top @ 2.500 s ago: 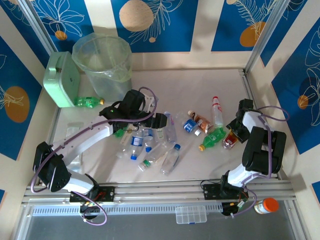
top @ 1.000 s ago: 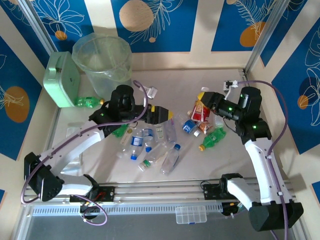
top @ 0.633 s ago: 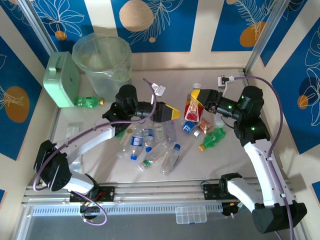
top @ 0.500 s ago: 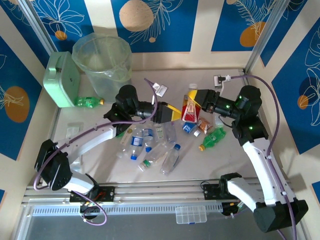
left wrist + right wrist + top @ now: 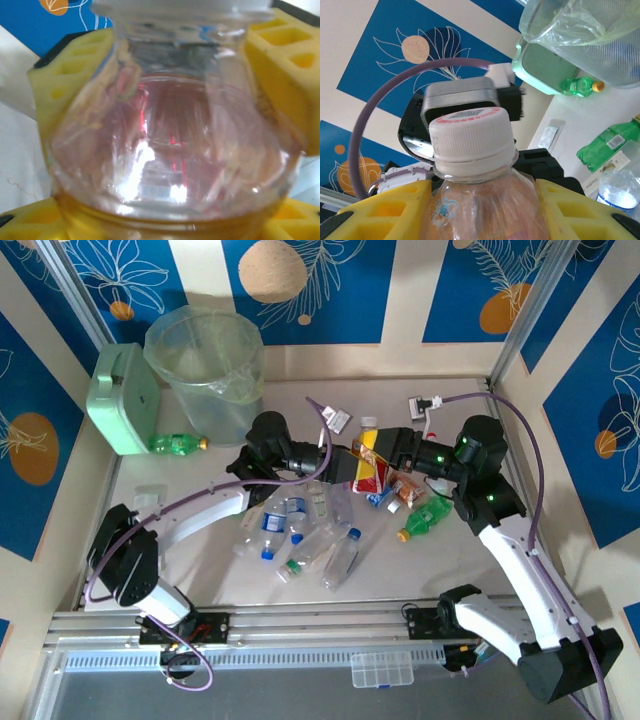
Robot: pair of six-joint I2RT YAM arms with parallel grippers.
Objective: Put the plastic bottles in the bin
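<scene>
Bottle (image 5: pixel 369 468), red-labelled, hangs above the tabletop (image 5: pixel 400 575) centre, clenched in my right jaws; left jaws flank its shoulder, grip I cannot tell. Bin (image 5: pixel 200 370) stands at 10 o'clock.

Bottle (image 5: pixel 369 458) red label, white cap (image 5: pixel 471 135). Right end effector (image 5: pixel 388 450) fingers (image 5: pixel 385 212) yellow. Clear bottles (image 5: pixel 272 525) blue labels, green bottle (image 5: pixel 425 517), off-white bench (image 5: pixel 400 570). Bin (image 5: pixel 215 390) pale green translucent; walls (image 5: pixel 320 300) blue, white leaves.
</scene>
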